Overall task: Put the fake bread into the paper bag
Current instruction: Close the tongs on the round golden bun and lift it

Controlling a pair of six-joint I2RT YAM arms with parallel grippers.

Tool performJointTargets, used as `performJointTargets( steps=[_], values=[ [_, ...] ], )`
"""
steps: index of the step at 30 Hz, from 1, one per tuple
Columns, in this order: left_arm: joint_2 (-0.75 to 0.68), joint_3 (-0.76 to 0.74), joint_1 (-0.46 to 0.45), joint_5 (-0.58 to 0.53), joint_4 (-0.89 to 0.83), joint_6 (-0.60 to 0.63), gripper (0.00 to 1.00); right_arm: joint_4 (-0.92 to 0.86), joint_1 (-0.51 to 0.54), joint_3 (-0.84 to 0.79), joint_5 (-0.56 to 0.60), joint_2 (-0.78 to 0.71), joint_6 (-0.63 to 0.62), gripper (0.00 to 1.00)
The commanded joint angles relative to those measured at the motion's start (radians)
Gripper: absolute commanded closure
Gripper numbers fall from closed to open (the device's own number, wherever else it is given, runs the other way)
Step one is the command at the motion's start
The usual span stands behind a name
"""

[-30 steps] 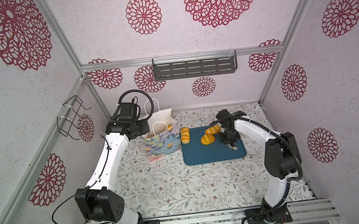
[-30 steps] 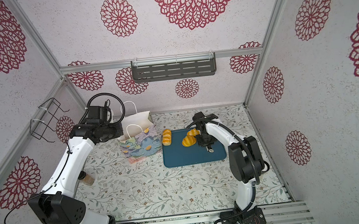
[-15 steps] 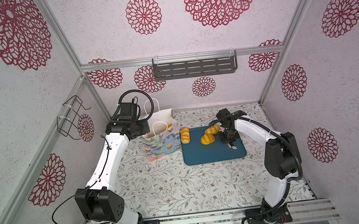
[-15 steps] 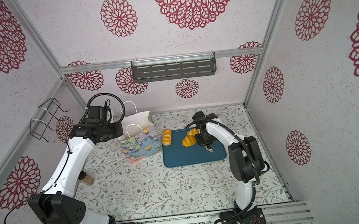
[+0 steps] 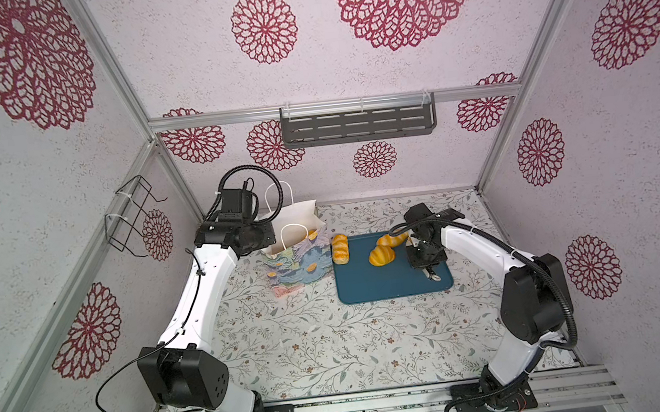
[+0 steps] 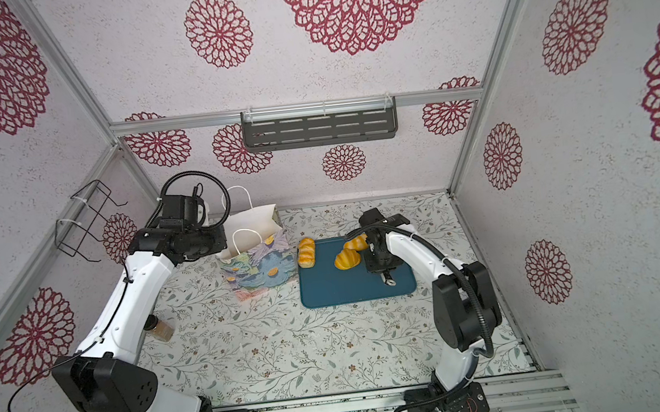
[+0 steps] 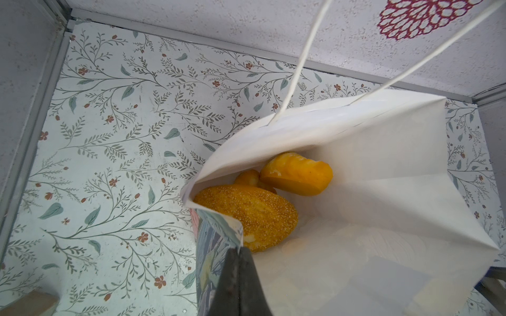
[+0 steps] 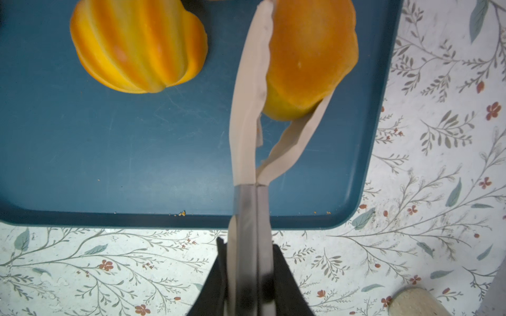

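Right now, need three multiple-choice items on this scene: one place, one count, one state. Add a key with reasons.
1. Where does the paper bag stand relative to the tray?
A. On it
B. Beside it, on the left arm's side
C. Beside it, on the right arm's side

2. How many breads show outside the bag in both top views?
A. One
B. Three
C. Six

3. What is the right claw doing?
A. Open, holding nothing
B. Shut on the bag's rim
C. Shut on tongs that pinch a bread

Key:
1 B: the bag stands off the tray's edge, next to the left arm.
2 B: one is at the tray edge nearest the bag, one is further in, and one is just behind that.
3 C: the right wrist view shows the tong arms squeezed around the bread.
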Motion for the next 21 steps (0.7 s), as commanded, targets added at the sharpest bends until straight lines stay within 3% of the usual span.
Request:
performJointTargets(
  steps=[1,21],
  values=[
    [0.009,-0.016,-0.013,-0.005,-0.022,0.015,1.0,0.027,-0.008,-0.014,-0.01,-0.075,0.04,0.99],
    [-0.004,-0.02,-0.016,-0.015,-0.018,0.017,1.0,0.138,-0.004,-0.137,-0.083,-0.256,0.115,1.0]
  ],
)
